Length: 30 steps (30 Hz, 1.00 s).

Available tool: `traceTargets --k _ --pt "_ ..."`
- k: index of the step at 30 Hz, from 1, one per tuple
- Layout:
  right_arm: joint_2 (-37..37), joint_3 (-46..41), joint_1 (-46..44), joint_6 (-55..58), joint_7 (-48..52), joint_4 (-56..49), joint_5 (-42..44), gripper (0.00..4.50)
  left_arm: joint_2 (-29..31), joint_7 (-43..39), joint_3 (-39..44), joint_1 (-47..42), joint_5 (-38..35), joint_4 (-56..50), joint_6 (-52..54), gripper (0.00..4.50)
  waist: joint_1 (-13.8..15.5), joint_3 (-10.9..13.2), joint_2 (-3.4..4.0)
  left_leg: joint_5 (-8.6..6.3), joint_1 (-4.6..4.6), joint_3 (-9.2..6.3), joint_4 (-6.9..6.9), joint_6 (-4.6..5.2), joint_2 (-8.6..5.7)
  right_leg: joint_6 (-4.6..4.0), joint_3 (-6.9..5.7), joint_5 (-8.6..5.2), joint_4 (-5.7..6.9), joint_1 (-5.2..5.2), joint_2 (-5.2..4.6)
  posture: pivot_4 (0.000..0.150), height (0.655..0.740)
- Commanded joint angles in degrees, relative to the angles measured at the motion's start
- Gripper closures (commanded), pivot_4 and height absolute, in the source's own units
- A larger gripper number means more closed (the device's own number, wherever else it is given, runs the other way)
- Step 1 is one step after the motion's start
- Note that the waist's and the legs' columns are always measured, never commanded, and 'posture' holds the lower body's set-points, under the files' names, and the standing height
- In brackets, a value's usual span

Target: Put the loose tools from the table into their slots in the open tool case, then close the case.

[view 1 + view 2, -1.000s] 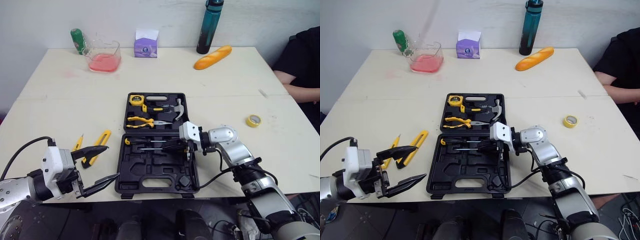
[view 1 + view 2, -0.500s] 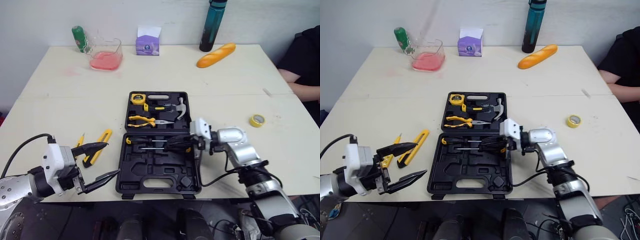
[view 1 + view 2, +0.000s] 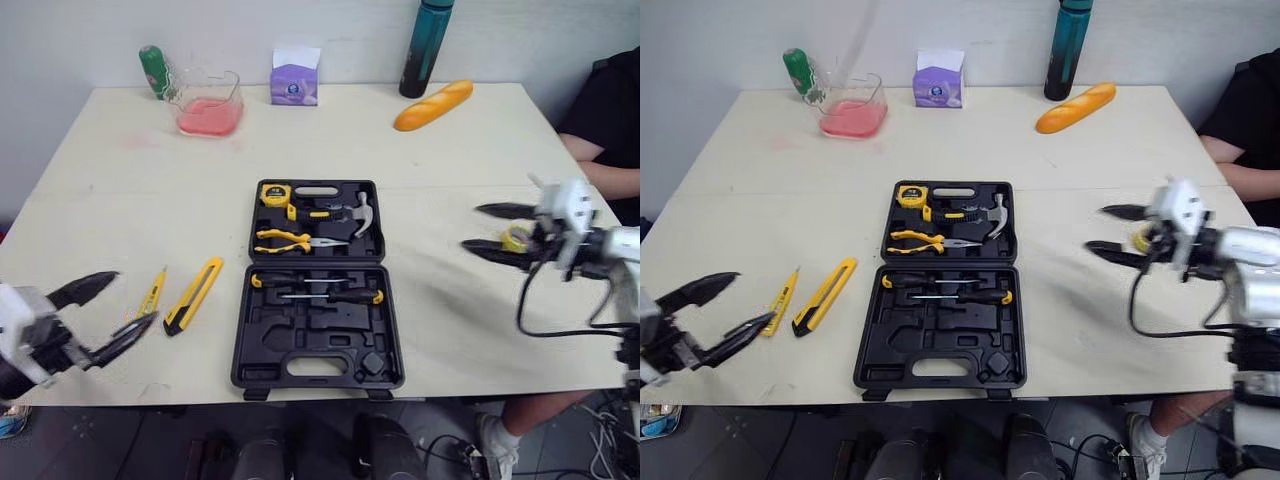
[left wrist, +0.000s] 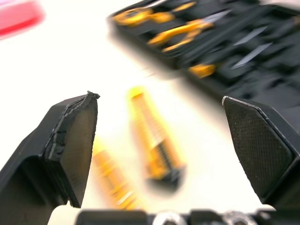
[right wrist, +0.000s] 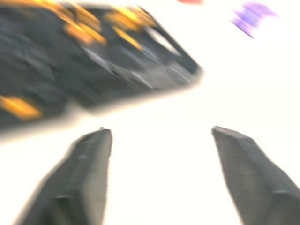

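Slim yellow utility knife (image 3: 194, 295) is lying on the beige surface (image 3: 120, 200) at 9 o'clock of the open black plastic tool case (image 3: 317, 285) — likely light, stiff, slick; grabbing mid-handle seems best. Left gripper (image 3: 133, 298) and right gripper (image 3: 471, 226) are gaping — fingers holding nothing.

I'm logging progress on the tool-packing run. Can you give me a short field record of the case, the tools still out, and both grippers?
case: tool case open, lying flat at table centre
in case: tape measure, hammer, pliers, screwdrivers
still loose: utility knife and small yellow tool, on the table left of the case
left gripper: open, empty, close to the small yellow tool; contact unclear
right gripper: open, empty, right of the case, beside a yellow tape roll
case closed: no
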Motion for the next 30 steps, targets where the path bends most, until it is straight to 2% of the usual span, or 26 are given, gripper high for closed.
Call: traceTargets --k 1,5,9,14,23,30 --pt "-5.8 -5.0 0.2 -8.8 -4.1 11.0 -3.1 0.02 -1.4 0.7 6.2 1.9 1.9 5.2 -4.4 0.0 -0.1 0.0 0.03 0.0 0.02 0.01 -0.01 0.0 0.01 0.0 0.0 0.0 -0.01 0.0 0.0 0.15 0.74" --pt "-9.1 -7.1 -0.7 -14.9 -7.4 21.4 -4.6 0.02 -2.8 2.3 9.7 3.4 3.8 10.3 -7.8 0.0 -0.4 0.0 0.01 0.0 0.05 0.06 0.0 -0.01 0.05 0.0 0.03 0.0 0.01 0.0 -0.03 0.15 0.74" --pt "-11.9 -7.2 0.3 -19.2 -15.3 29.6 -8.2 0.02 -3.4 6.1 14.7 4.8 5.7 21.3 -11.0 0.0 -0.8 0.1 0.15 -0.01 0.06 0.09 -0.04 -0.03 0.07 0.02 0.07 0.01 0.03 -0.05 -0.11 0.15 0.74" --pt "-11.8 -5.6 -0.6 -20.9 -20.1 32.9 -11.0 0.02 -4.1 7.8 16.2 5.7 4.7 22.5 -11.3 0.0 -1.6 0.1 0.14 -0.07 0.06 0.09 -0.06 -0.07 0.1 0.02 0.09 0.01 -0.01 -0.05 -0.17 0.15 0.74" --pt "-8.4 -5.2 -2.4 -20.2 -18.4 32.0 -10.0 0.02 -2.7 6.9 14.2 4.8 3.5 20.9 -9.9 0.0 -1.6 0.1 0.17 -0.13 0.07 0.08 -0.06 -0.17 0.16 0.01 0.12 0.01 0.02 -0.06 -0.14 0.15 0.74" --pt "-2.4 -6.6 -1.2 -8.9 -10.5 18.7 -2.5 0.02 -0.4 6.1 11.8 3.6 1.5 14.0 -4.8 0.0 -1.5 0.1 0.18 -0.08 0.07 0.07 -0.04 -0.13 0.15 0.02 0.13 0.02 0.12 -0.06 -0.15 0.15 0.74"
